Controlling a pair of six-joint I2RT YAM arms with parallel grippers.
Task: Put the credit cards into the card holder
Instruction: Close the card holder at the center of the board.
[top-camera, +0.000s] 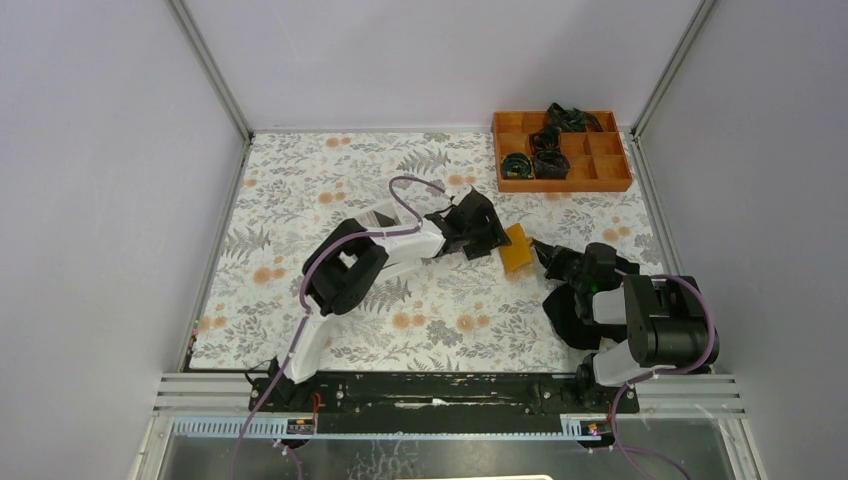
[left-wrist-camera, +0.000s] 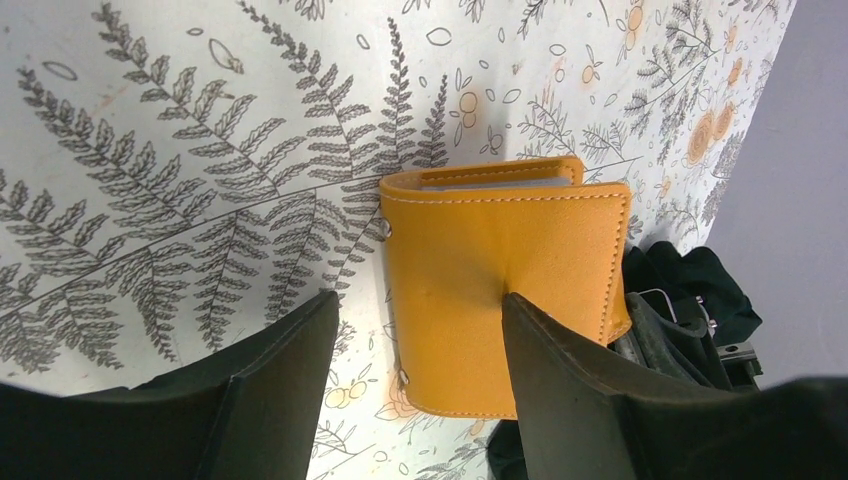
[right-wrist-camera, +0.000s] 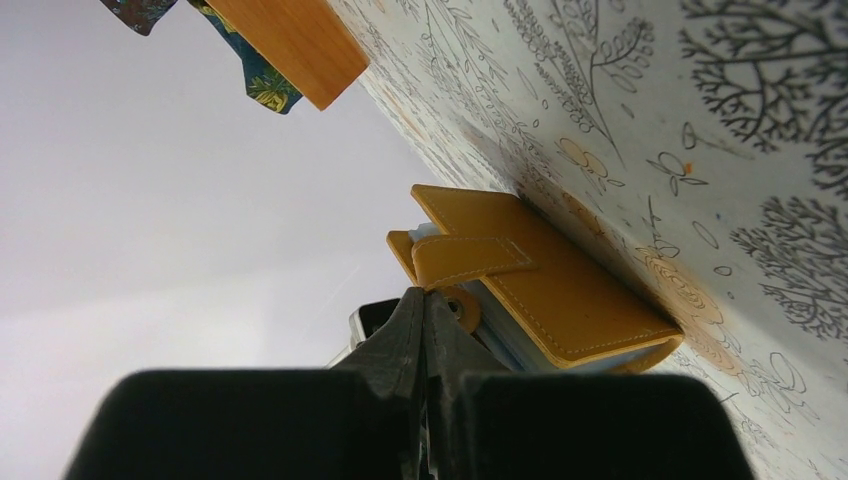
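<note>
Left gripper (left-wrist-camera: 418, 300) gapes over card holder (left-wrist-camera: 500, 240) containing credit cards (left-wrist-camera: 495, 182); right gripper (right-wrist-camera: 422, 300) closed beside clasp (right-wrist-camera: 470, 258).

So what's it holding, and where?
Can't tell. The right tool is shut, tips at the strap of the wallet. The left tool is open, one finger pressing its face.

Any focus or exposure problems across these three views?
Top external: even light, soft shadows, wallet sharp. Left wrist: wallet crisp, left end effector dark and slightly soft up close. Right wrist: right end effector an underexposed blurred silhouette, wallet in focus, wall behind bright.
</note>
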